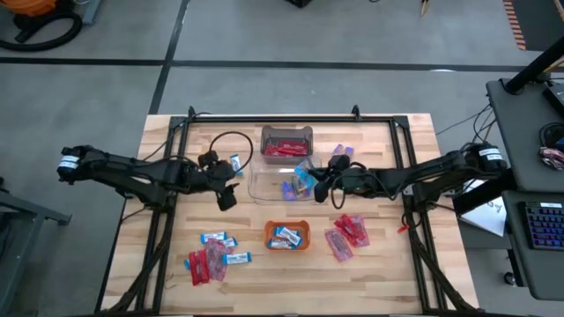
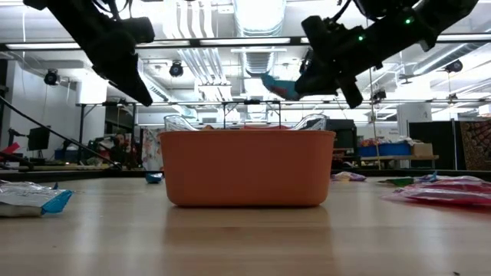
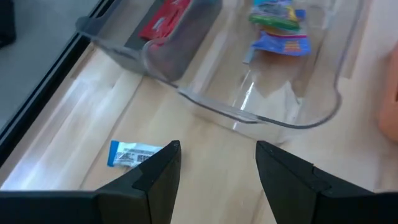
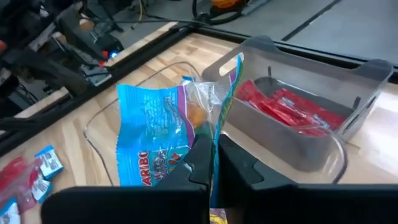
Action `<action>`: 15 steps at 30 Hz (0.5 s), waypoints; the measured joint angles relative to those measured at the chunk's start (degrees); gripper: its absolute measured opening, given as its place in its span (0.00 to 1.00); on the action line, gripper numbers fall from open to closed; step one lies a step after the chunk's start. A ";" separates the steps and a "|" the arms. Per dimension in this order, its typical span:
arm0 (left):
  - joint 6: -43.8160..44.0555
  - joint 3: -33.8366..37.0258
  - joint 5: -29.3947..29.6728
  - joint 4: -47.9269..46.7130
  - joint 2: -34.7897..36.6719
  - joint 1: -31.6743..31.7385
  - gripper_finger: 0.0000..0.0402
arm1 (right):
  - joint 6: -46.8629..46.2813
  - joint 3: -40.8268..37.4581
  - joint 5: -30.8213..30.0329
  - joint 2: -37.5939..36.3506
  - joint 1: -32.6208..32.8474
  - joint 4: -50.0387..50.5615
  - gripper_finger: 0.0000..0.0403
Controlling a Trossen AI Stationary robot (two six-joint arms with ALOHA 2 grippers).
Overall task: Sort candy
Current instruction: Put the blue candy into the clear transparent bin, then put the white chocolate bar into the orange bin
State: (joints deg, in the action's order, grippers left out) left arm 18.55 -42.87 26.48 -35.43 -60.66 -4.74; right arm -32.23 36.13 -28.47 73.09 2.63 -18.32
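Note:
My right gripper (image 4: 214, 146) is shut on a blue crinkly candy packet (image 4: 158, 140) and hangs over the clear bin (image 1: 264, 187) at mid table. That bin holds a few blue packets (image 3: 280, 28). The bin behind it (image 4: 311, 146) holds red packets (image 4: 292, 111). My left gripper (image 3: 217, 152) stands open above the table left of the clear bin, nothing between its fingers. A blue-and-white bar (image 3: 134, 154) lies flat on the wood beside it. The orange tray (image 1: 287, 235) near the front holds blue-and-white bars. My right gripper pinches the blue packet by one edge (image 4: 202, 134) between its two fingers. It comes from the table's right, slanting a little downward. The packet sticks out beyond the fingertips, crumpled, lifted clear above the bins (image 2: 280, 86).
Loose red packets and blue-and-white bars lie at the front left (image 1: 211, 257). Red packets lie at the front right (image 1: 345, 236), purple wrappers at the far right of the bins (image 1: 342, 151). A black cable (image 1: 231, 141) loops by the left arm. A dark frame edges the table.

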 joint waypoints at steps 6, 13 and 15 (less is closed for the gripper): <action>0.12 0.13 -0.02 -0.67 0.02 2.79 0.48 | -0.05 2.82 0.00 3.54 0.00 2.04 0.13; 6.11 0.49 -0.04 -0.60 -0.13 5.91 0.48 | 0.05 5.35 -0.20 5.41 -0.02 4.91 0.33; 8.68 1.08 -0.04 -0.54 -0.19 6.70 0.48 | 0.98 5.49 -0.20 5.37 -0.02 4.99 0.38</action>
State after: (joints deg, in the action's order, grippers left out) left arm 27.22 -41.79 26.44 -35.97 -60.85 1.96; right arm -31.25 41.63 -28.67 78.46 2.61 -13.32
